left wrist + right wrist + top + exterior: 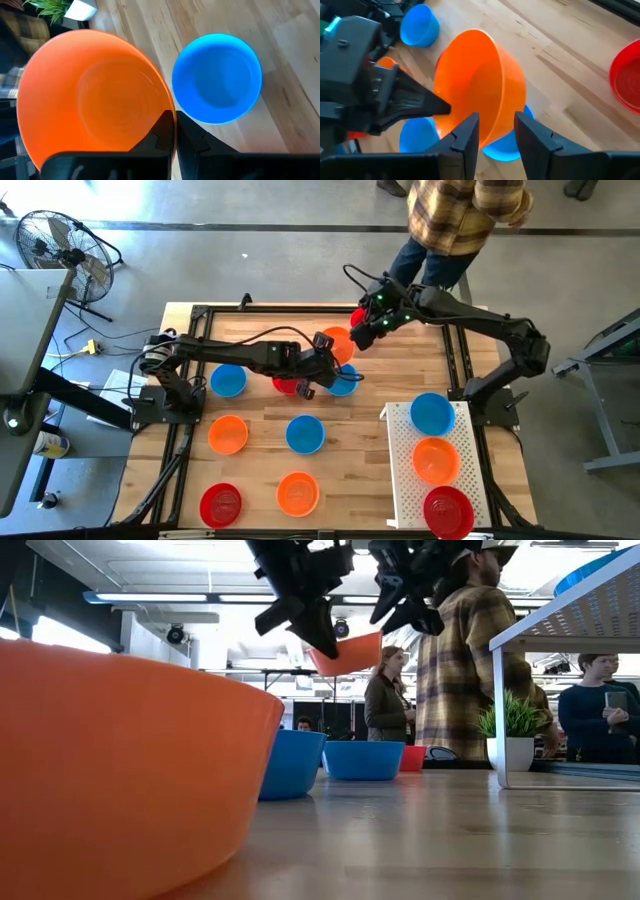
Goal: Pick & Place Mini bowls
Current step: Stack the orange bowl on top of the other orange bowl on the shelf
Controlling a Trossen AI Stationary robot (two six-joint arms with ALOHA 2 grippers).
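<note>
One camera looked straight down on the counter (330, 405), another sat level with it, and both wrist cameras closely shared the lifted orange bowl (485, 85).

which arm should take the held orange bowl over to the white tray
Right, probably. The left gripper pinches the orange bowl's rim in mid-air, the open right gripper is at its other edge, and the white tray lies on the right arm's side.

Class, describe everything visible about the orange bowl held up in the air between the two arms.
The orange bowl is small, round, shallow, glossy and plastic-looking, empty inside. It hangs above the table, tilted, over a blue bowl. The left gripper is shut on its rim, one finger inside, one outside. The right gripper is open, its fingers either side of the opposite rim.
</note>
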